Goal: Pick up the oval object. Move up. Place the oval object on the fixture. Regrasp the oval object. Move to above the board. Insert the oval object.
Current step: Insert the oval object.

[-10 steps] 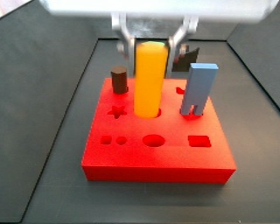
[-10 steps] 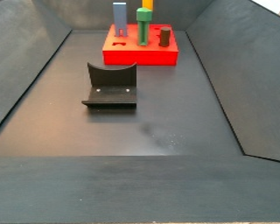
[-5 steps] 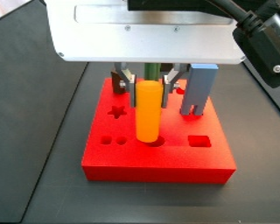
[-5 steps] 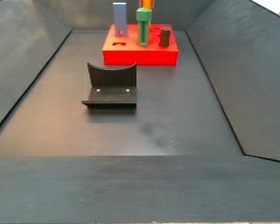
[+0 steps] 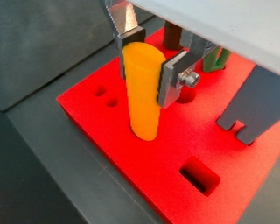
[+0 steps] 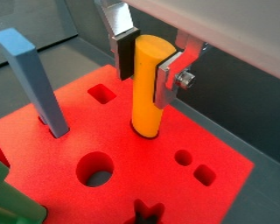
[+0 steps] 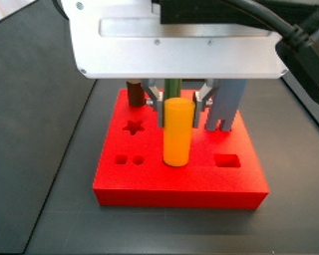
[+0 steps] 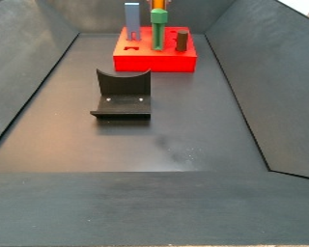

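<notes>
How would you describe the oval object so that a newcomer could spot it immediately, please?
Find the red board. Standing upright in a hole in its top, between the fingers of the gripper, is the oval object. It is the only yellow-orange, smooth, round-ended peg there; its neighbours are blue-grey, green and brown.

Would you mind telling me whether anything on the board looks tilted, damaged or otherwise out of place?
Nothing stands out. The oval object stands upright with its lower end in a hole of the board, the gripper flanking its top. The blue piece also stands upright.
</notes>
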